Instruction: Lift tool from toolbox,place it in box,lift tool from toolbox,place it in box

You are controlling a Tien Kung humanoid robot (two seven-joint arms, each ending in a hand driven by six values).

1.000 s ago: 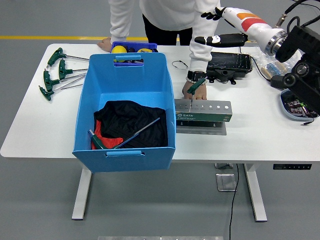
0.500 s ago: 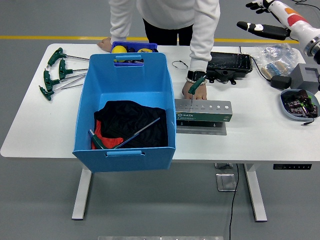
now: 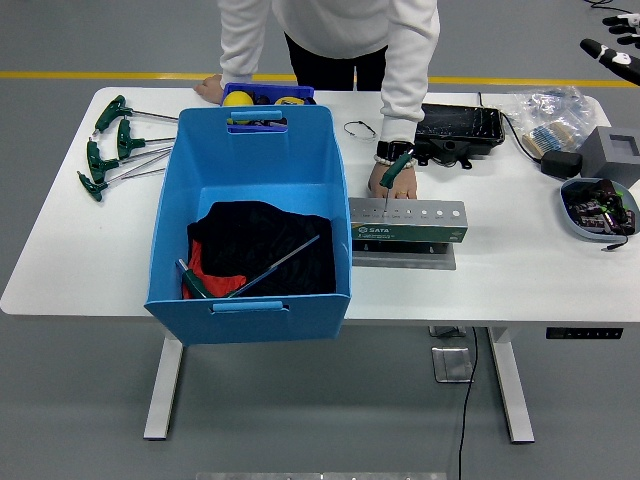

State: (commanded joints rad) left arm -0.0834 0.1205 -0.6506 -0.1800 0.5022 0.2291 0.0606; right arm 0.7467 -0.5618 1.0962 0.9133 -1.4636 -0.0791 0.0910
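Observation:
A grey-green tool stand (image 3: 407,220) sits mid-table, right of a large blue box (image 3: 250,215). A person's hand (image 3: 390,180) at the stand's left end rests behind a green T-handle tool (image 3: 396,167) that stands in it. Inside the box lie a black cloth (image 3: 255,240) and one green-handled T-handle tool (image 3: 270,268). Several more green T-handle tools (image 3: 110,145) lie on the table at the far left. My right hand (image 3: 612,40) shows only at the top right corner, high above the table, fingers spread and empty. My left arm is out of view.
A small blue bin with a yellow ball (image 3: 265,95) stands behind the box. A black case (image 3: 460,125), a plastic bag (image 3: 545,110), a grey block (image 3: 612,150) and a dish of small parts (image 3: 598,208) are at the right. The person leans over the far edge.
My right arm has pulled back to the upper right, nearly leaving the view. The person's hand stays behind the tool in the stand.

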